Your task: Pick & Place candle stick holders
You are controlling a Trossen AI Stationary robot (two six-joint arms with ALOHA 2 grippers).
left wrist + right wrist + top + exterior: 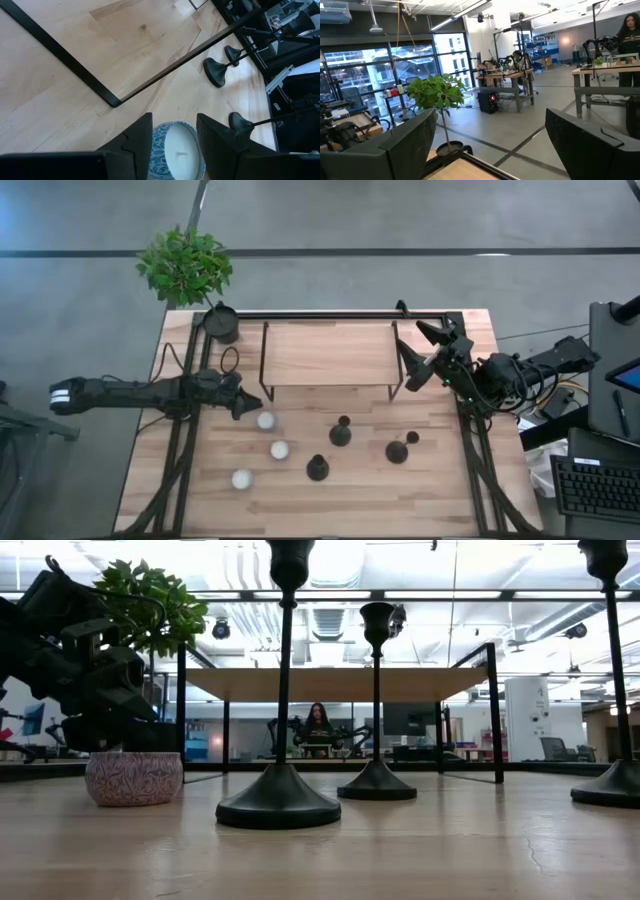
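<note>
You've got three candle stick holders (340, 432) on the worktop (440, 490), all matte black with a round flared base, a skinny upright stem and a little cup on top; they sit in a loose cluster in front of the low wooden shelf (328, 352), toward the middle and right side. There are also three small candles (279, 449) in a diagonal row over on the left, white wax in patterned jars. One potted plant (186, 265) sits at the back left corner. Your left claw (254, 407) is hovering by the rearmost candle (175, 152), fingers set narrowly apart above that jar, and they're not holding it. Your right claw (413, 352) is up by the shelf's right end, spread wide with nothing in it.
</note>
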